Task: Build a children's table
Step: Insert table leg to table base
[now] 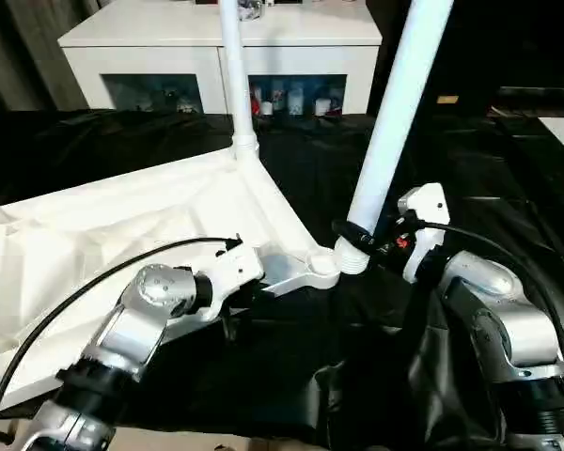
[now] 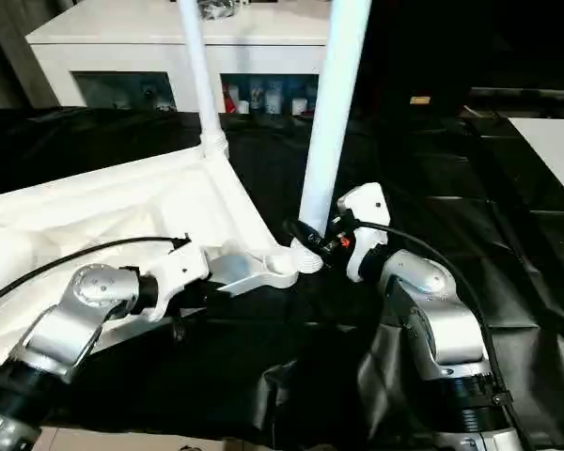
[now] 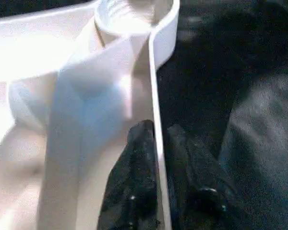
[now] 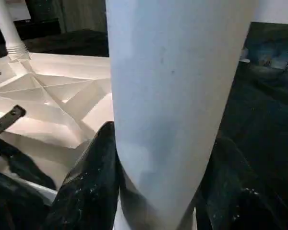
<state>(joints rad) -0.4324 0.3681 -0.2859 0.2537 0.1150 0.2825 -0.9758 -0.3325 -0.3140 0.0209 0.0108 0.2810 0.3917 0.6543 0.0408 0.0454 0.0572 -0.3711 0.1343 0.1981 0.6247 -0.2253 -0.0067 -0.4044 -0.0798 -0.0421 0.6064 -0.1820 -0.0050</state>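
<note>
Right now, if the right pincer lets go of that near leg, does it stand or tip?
Likely tips. The near leg leans rather than standing plumb like the far leg, so it may not be seated in the corner socket. It's long, tapered and smooth, so it could slide in the right pincer. It looks like a stiff, light tube.

The white top point(image 1: 122, 225) is lit brightly from above and glare is seen on it. The black cloth point(image 1: 357, 376) is kept dark. The leg point(image 4: 177, 105) is blurred up close, and its lower part is shadowed.

Tabletop point(image 1: 122, 225) on black sheet point(image 1: 357, 150)
</note>
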